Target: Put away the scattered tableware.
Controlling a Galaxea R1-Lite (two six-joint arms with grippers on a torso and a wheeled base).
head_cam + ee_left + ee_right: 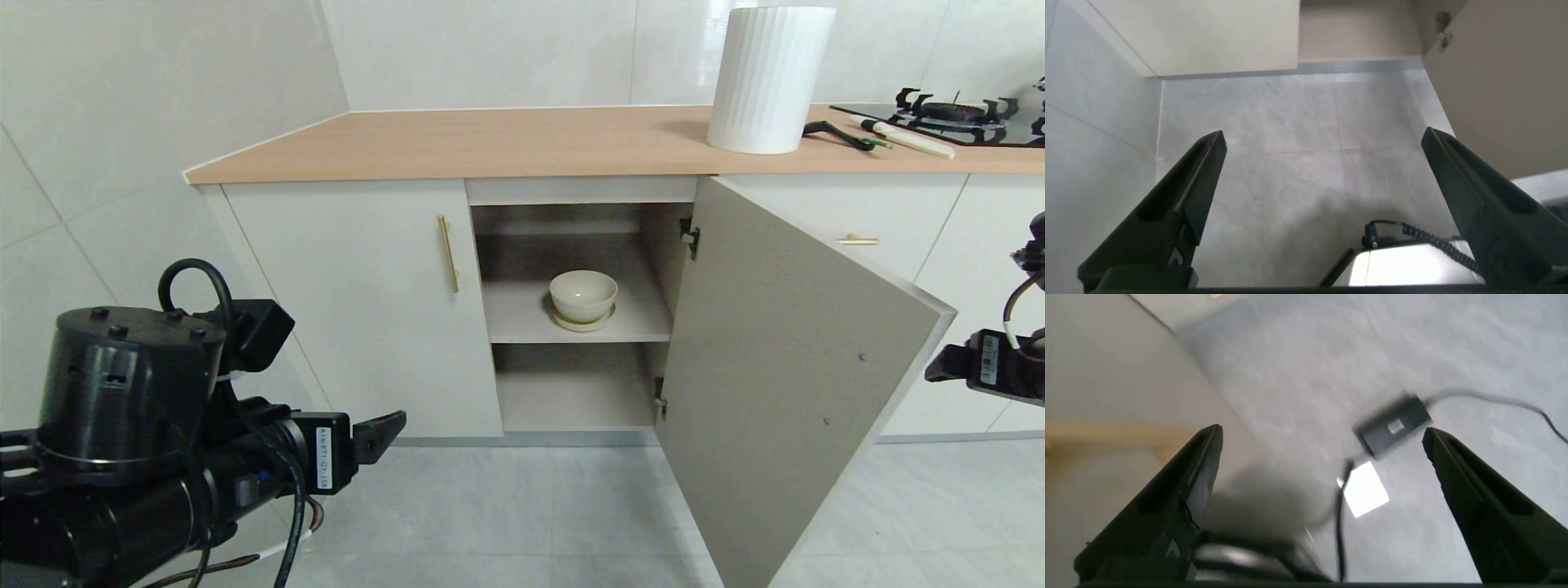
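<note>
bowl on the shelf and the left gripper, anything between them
In the head view, only floor tiles and the lower corner of the closed cupboard door lie between the left gripper and the bowl.

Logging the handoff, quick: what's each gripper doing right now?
Left gripper: open, holding nothing.
Right gripper: open, holding nothing.
</note>
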